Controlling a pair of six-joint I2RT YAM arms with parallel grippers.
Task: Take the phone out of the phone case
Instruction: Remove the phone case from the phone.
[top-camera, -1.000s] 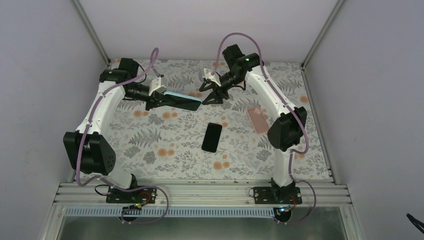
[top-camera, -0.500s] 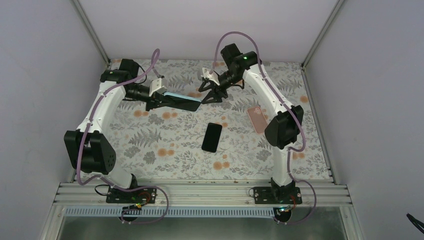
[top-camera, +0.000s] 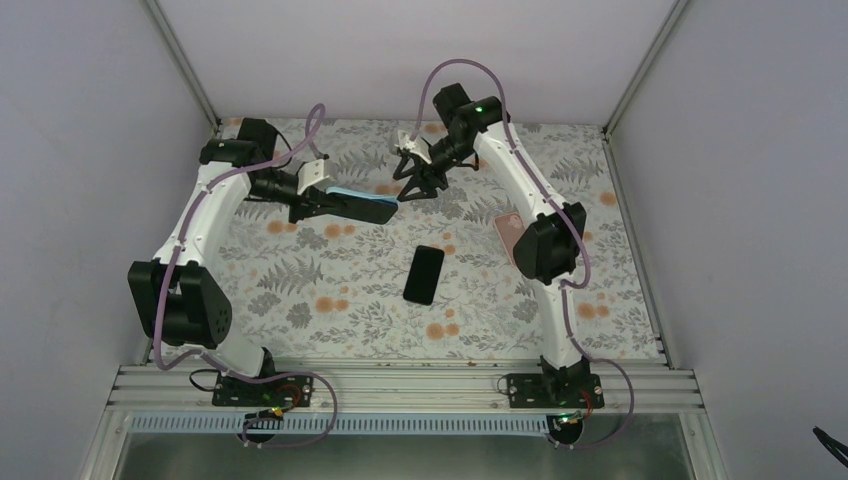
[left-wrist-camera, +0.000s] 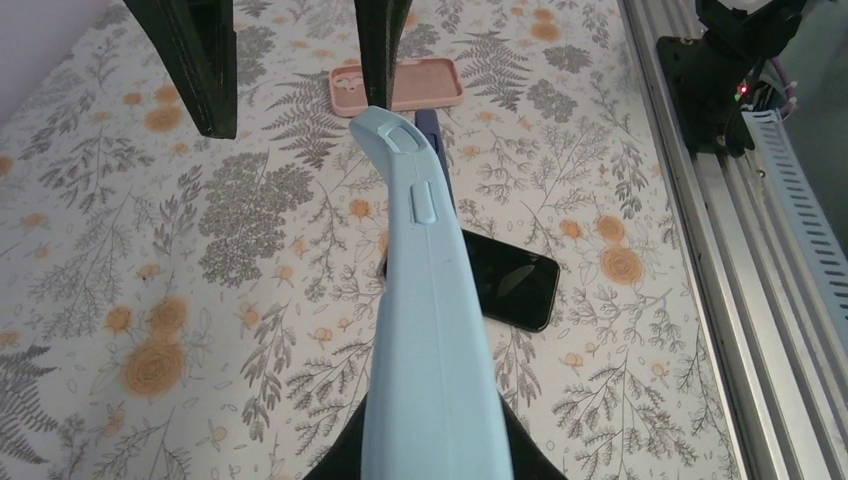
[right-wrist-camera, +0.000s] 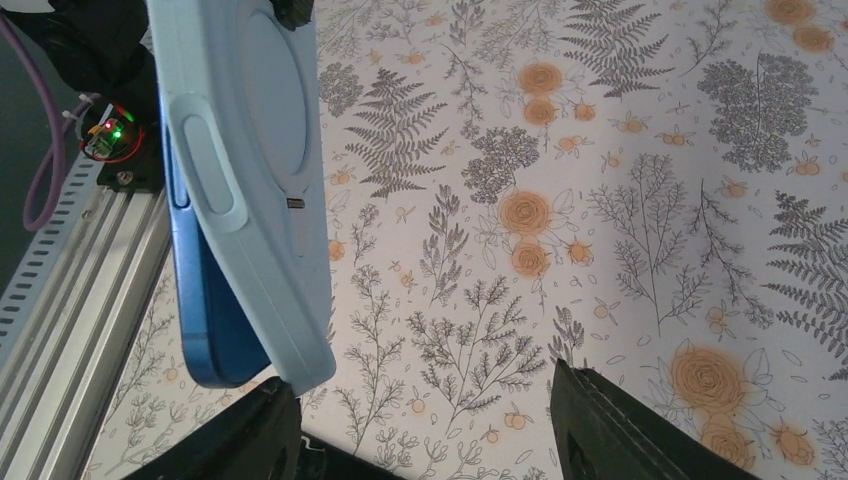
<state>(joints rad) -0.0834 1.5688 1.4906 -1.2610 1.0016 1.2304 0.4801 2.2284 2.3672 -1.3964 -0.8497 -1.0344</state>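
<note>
Left of the middle of the table (top-camera: 330, 300), the left gripper (top-camera: 308, 205) is clamped tight on one end of a light blue case (top-camera: 362, 206). It holds the case in the air with the free end pointing right. The blue phone (right-wrist-camera: 205, 320) sits in this case. In the right wrist view its edge and one corner show past the case's rim, and the left wrist view shows only a dark blue sliver of it behind the case's tip.

Just right of that free end hangs the right gripper (top-camera: 412, 186), its jaws spread wide and holding nothing. In the left wrist view one of its fingers (left-wrist-camera: 190, 60) is right at the case's tip, the other well to the left; whether one touches it I cannot tell.

Nearer the arm bases, at mid-table, a black phone (top-camera: 424, 274) lies flat, screen up. Further right a pink case (top-camera: 505, 232) lies on the cloth, partly hidden behind the right arm, well apart from both grippers.
</note>
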